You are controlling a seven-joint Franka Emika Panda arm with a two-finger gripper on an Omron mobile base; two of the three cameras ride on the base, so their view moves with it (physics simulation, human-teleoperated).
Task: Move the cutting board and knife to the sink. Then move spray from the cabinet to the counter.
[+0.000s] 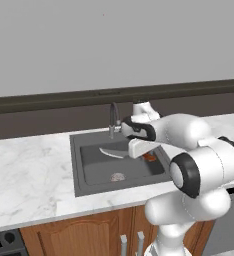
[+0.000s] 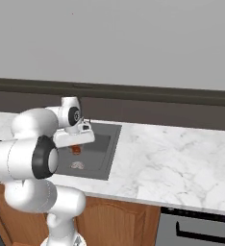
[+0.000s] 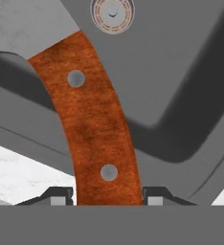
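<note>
No readable text, labels or numbers — none anywhere

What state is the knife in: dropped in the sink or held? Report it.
Held. The end effector clamps the knife by its handle, fingertips on both sides, above the sink.

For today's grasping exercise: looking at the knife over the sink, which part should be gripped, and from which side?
Grip the knife by its curved reddish-brown handle, across the narrow width, as the gripper does here, one finger on each side. Come from the handle's butt end, away from the silver blade, which points out over the sink. The riveted handle offers flat, parallel flanks.
</note>
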